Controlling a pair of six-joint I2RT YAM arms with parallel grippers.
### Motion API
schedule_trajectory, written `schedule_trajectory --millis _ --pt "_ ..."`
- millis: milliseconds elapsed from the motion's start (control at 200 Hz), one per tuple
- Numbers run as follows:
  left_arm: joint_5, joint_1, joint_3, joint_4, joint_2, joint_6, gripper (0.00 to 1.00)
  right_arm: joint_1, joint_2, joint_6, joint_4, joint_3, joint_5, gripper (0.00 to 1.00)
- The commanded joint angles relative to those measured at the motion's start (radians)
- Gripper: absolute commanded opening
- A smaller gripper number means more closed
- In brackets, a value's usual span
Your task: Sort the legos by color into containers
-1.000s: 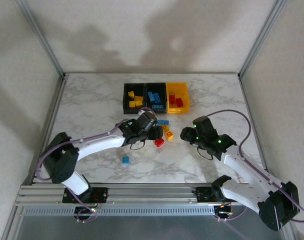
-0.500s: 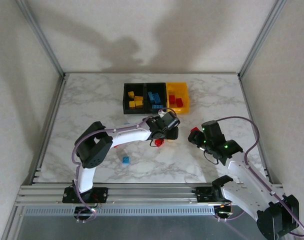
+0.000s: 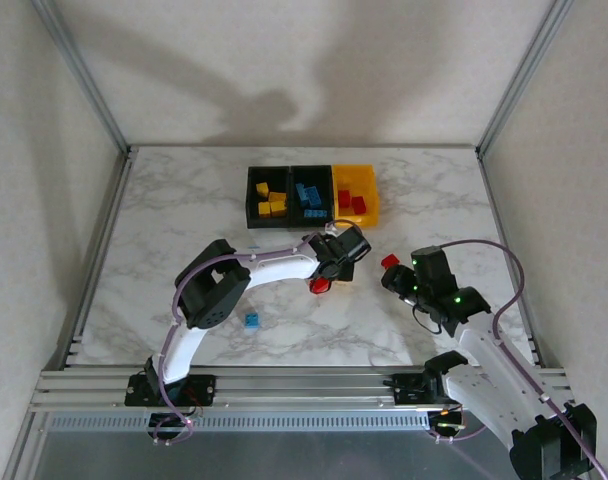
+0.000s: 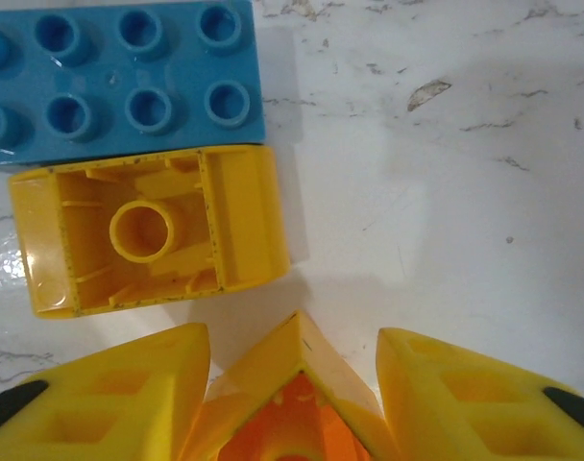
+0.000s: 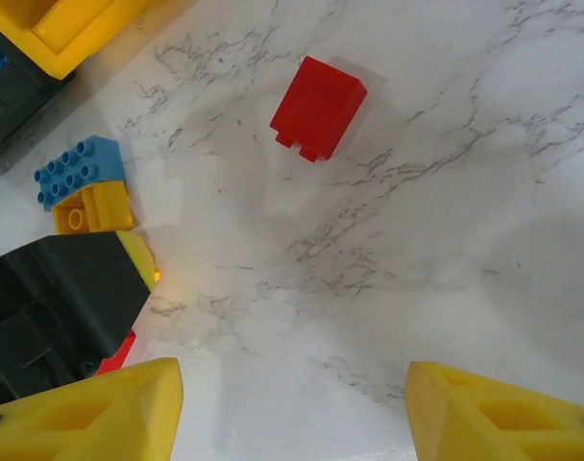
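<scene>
Left wrist view: the left gripper (image 4: 292,338) pinches a yellow brick (image 4: 294,408) at bottom centre, a finger tight against each side and the brick turned corner-on. Just above it on the marble lie an upturned brick (image 4: 148,230) and a blue brick (image 4: 119,77), touching each other. Done well, I judge, this means lifting straight up before swinging away — a grip on a skewed brick may slip, and a low drag would knock the two neighbours. It should let go low inside the bin walls.

Further right, the right gripper (image 5: 290,376) stands spread and empty, with a red brick (image 5: 318,108) on the table ahead of it, at upper centre of its view. It should square up over that brick before closing.

From the top, three joined bins sit at upper centre. The left bin (image 3: 250,200) is black and holds yellows — the carried brick's place. The middle bin (image 3: 311,169) is black and holds blues. The right bin (image 3: 372,205) is yellow and holds reds.
</scene>
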Motion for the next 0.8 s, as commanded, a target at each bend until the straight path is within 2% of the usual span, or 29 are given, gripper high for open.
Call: schedule_trajectory --millis 0,205,310,401,561,796 --pt "-0.036 -0.008 0.029 -0.039 -0.018 0.013 0.41 -0.007 -0.002 -0.018 0.017 -0.014 -0.023 0.63" --pt "-0.068 -0.002 -0.003 -0.043 -0.119 0.027 0.39 -0.007 -0.001 -0.028 0.04 0.004 -0.057 0.62" --pt "-0.079 0.026 -0.051 -0.036 -0.184 0.036 0.39 0.001 0.008 -0.054 0.127 0.012 -0.185 0.62" --pt "-0.078 0.066 -0.112 -0.015 -0.246 0.04 0.39 0.058 0.037 -0.053 0.209 0.024 -0.234 0.62" --pt "-0.089 0.134 -0.188 -0.003 -0.338 0.057 0.39 0.207 0.16 -0.042 0.298 0.091 -0.192 0.62" --pt "-0.096 0.272 -0.217 -0.005 -0.415 0.104 0.39 0.298 0.346 -0.039 0.418 0.189 -0.175 0.62"
